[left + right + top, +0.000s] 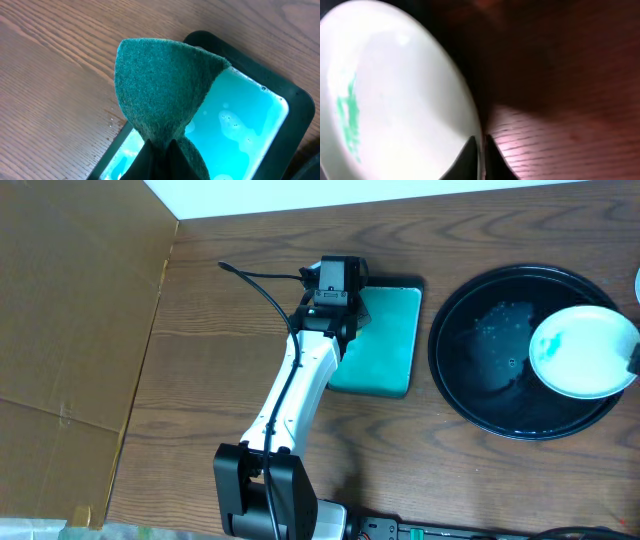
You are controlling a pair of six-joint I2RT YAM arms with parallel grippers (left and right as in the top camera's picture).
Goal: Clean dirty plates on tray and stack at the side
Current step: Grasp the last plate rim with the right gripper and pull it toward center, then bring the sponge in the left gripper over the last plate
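Wood-grain counter (200, 380), cardboard panel (70, 330) at 9 o'clock, white wall (400, 190) along 12. In the overhead view we see the black tray (470, 380) at 3 o'clock, glossy, with wet patches near its middle. One plate (585, 350) is over the tray's 3 o'clock side, its edge reaching the rim, with a teal smear (545, 352) on the plate's 9 o'clock side.

In the right wrist view the right end effector (482, 157) is almost fully closed, jaws pinching the plate's rim, one finger on each face. We can't tell if the plate rests on the tray or is clear of it.

The left end effector (159, 156) is clamped on a green scouring pad (160, 85), which fans up from the fingers. It's at the 10 o'clock corner of the teal rectangular tray (260, 76). That tray is mid-counter, at 9 o'clock of the black tray, not touching it. It holds shallow pale liquid (240, 130) with a few bubbles. We can't tell if the pad touches the liquid.
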